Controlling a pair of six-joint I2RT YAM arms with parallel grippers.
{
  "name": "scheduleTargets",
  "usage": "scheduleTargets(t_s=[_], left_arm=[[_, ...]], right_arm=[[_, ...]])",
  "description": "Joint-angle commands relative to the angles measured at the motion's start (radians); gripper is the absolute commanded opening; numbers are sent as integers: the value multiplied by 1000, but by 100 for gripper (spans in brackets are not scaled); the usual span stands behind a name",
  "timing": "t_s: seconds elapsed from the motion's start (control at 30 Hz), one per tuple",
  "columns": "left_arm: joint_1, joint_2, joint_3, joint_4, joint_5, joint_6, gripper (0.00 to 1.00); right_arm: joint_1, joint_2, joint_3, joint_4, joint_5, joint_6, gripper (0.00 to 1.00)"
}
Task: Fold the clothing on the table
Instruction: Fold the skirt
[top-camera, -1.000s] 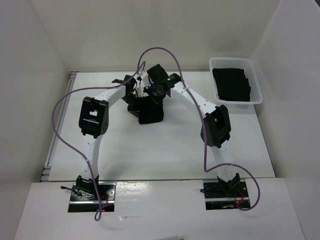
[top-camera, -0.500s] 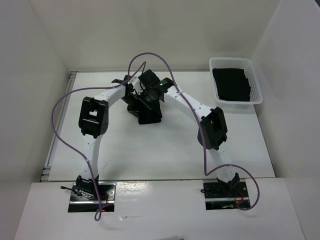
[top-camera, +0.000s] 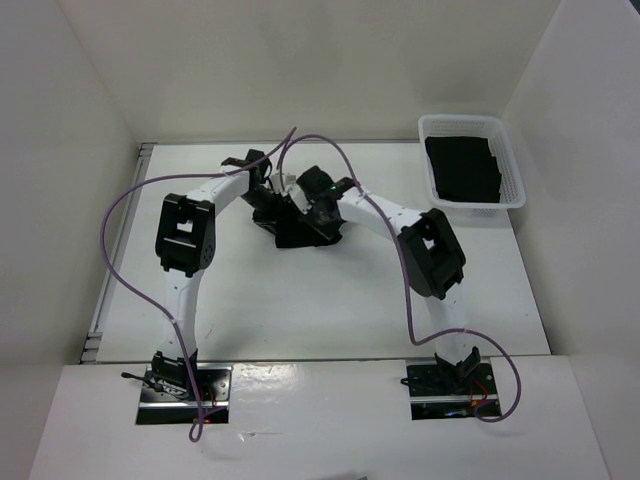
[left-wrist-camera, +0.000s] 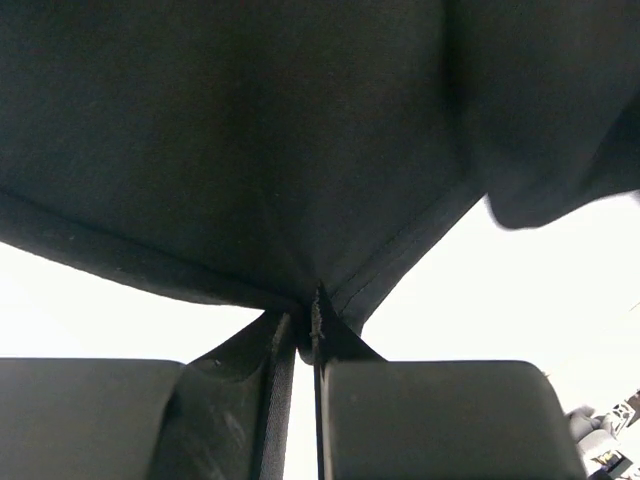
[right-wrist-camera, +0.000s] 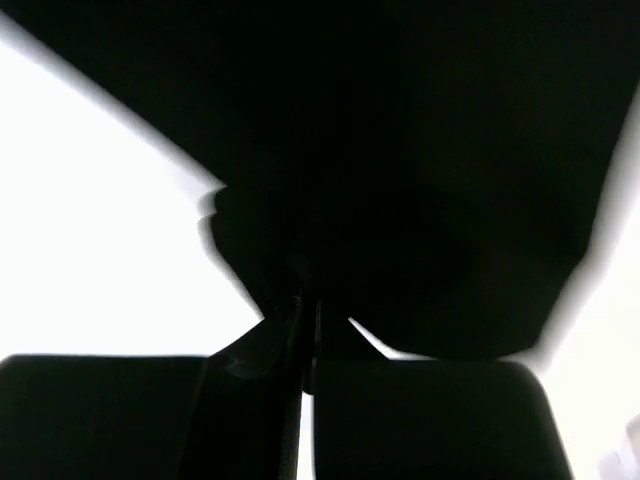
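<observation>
The black clothing (top-camera: 298, 232) lies bunched in a small heap at the back middle of the white table (top-camera: 300, 300). Both arms reach in over it, and their wrists partly hide it from above. My left gripper (top-camera: 268, 192) is at the heap's far left side. In the left wrist view it (left-wrist-camera: 305, 335) is shut on a stitched hem of the clothing (left-wrist-camera: 250, 150), which spreads away from the tips. My right gripper (top-camera: 318, 212) is low over the heap's right part. Its jaws (right-wrist-camera: 305, 320) are shut on a fold of the clothing (right-wrist-camera: 420, 180).
A white lattice basket (top-camera: 510, 200) stands at the back right with dark folded fabric (top-camera: 462, 168) inside. White walls close off the table on the left, back and right. Purple cables (top-camera: 130, 270) loop from both arms over the table.
My right arm has come down and swung its wrist from the back toward the front right of the heap. The clothing now lies lower and wider. The left arm has barely moved.
</observation>
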Motion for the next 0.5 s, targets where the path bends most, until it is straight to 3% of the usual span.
scheduleTargets(t_s=[0.0,0.27,0.47], left_arm=[[-6,-60,-5,-6,-6,30,15],[-6,-60,-5,-6,-15,30,15],[-6,-60,-5,-16,-15,30,15]], right_arm=[[-96,-131,-20,91,88,-21,0],[-231,-176,-59,134,134,-41,0],[-258,-176,-77,145,146,-50,0]])
